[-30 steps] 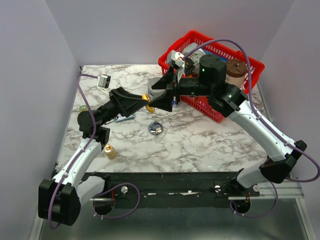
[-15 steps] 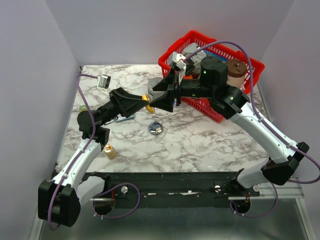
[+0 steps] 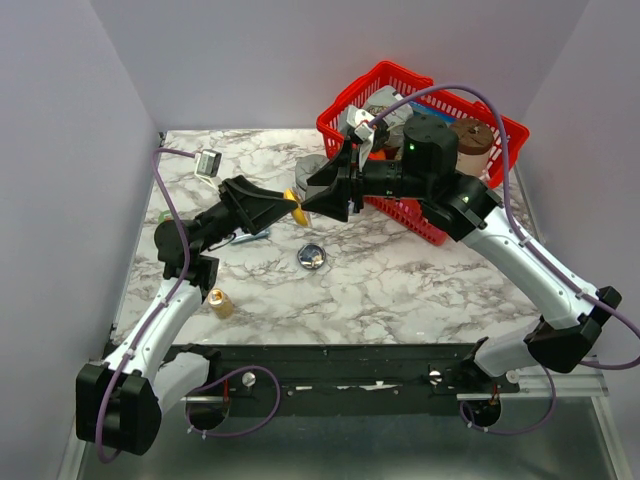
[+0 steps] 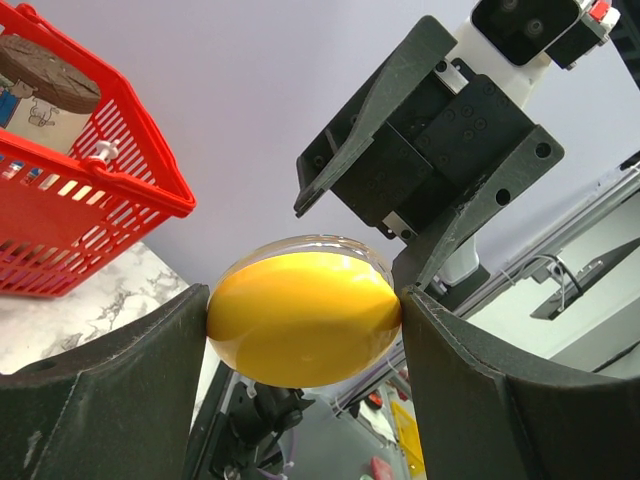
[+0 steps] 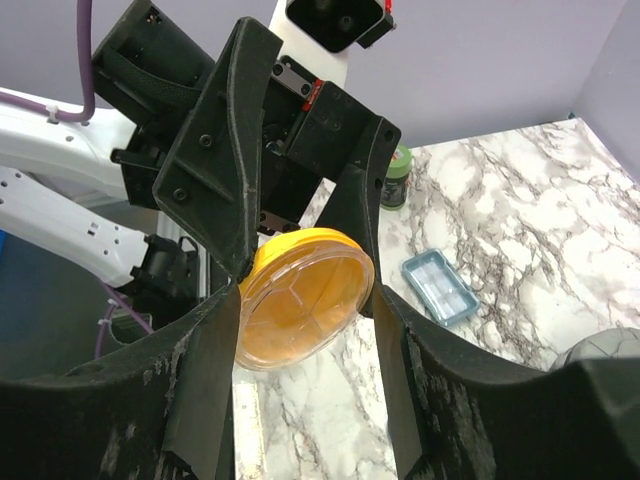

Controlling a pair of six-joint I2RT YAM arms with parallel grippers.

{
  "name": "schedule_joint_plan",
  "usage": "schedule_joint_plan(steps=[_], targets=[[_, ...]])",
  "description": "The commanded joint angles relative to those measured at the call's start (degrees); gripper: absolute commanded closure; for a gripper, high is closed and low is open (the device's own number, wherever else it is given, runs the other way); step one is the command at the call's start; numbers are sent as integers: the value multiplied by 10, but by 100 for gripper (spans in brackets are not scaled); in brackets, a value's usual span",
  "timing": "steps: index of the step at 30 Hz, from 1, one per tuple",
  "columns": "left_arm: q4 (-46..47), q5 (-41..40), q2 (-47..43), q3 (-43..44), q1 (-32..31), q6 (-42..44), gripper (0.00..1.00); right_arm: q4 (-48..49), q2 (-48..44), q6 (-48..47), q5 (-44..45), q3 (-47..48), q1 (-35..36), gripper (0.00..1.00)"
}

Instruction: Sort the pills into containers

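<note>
The right end effector (image 3: 318, 198) has hardly moved over the past second. Its fingers have narrowed from a wide spread to roughly the width of the translucent orange dish (image 3: 297, 206), which they now bracket on both sides. The right wrist view shows the dish's flat, clear face (image 5: 305, 310) framed between those fingers (image 5: 215, 350). Whether the fingers already press on the rim or only stand beside it cannot be told.

The left end effector (image 4: 305, 320) is unchanged over that second and pinches the same dish by its edges. It holds the dish on its side in the air above the marble counter (image 3: 400, 280), with the rounded orange underside turned toward the left wrist camera. The two arms meet nose to nose over the middle of the counter, towards its far edge.

The closing-in suggests a two-handed step on this dish, either a handover or the pulling of a lid, before any pills can go in. The sorting itself looks barely started.

The second container, a silvery dish (image 3: 312, 257), sits on the counter nearer the arm bases and well below the raised dish. A small blue compartmented tray (image 5: 440, 287) lies flat on the counter beyond the left arm.
</note>
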Motion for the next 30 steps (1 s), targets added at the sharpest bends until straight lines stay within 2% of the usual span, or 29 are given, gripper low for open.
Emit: schedule_joint_plan(steps=[1,30], targets=[[8,7,-17,25,4,7,90,-10,-9,-12,36,-10,1,39],[-203,-87,-59,69,-6,135,90,-13,43,-39,112,-10,14,52]])
